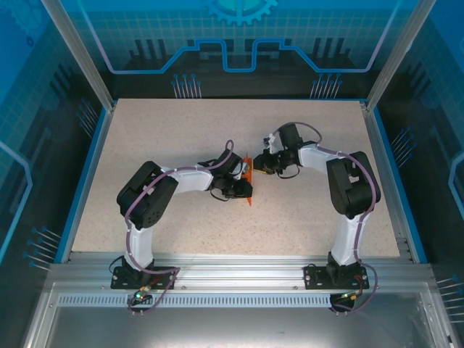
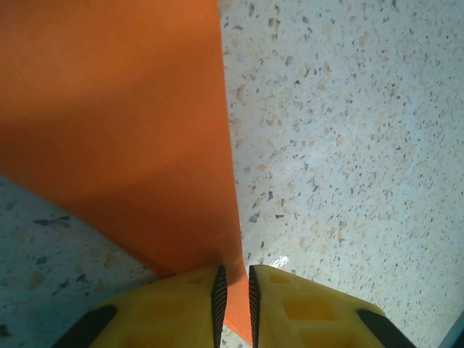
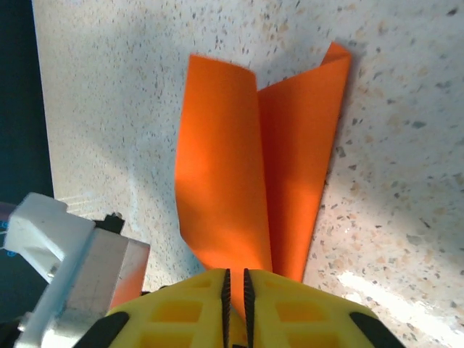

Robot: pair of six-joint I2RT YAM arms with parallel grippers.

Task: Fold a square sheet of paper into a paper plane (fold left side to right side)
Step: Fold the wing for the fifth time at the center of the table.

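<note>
Orange paper (image 3: 225,145) is in the middle of the table (image 1: 145,145), right between my two claws. My left claw (image 2: 234,283) is squeezed almost closed on one end of it. My right claw (image 3: 235,279) is nearly shut but empty, above the table just right of the paper's middle. From the right wrist, the long fold line runs straight away from the claw, with a flap on each side. I think one flap has to swing over onto the other next.
</note>
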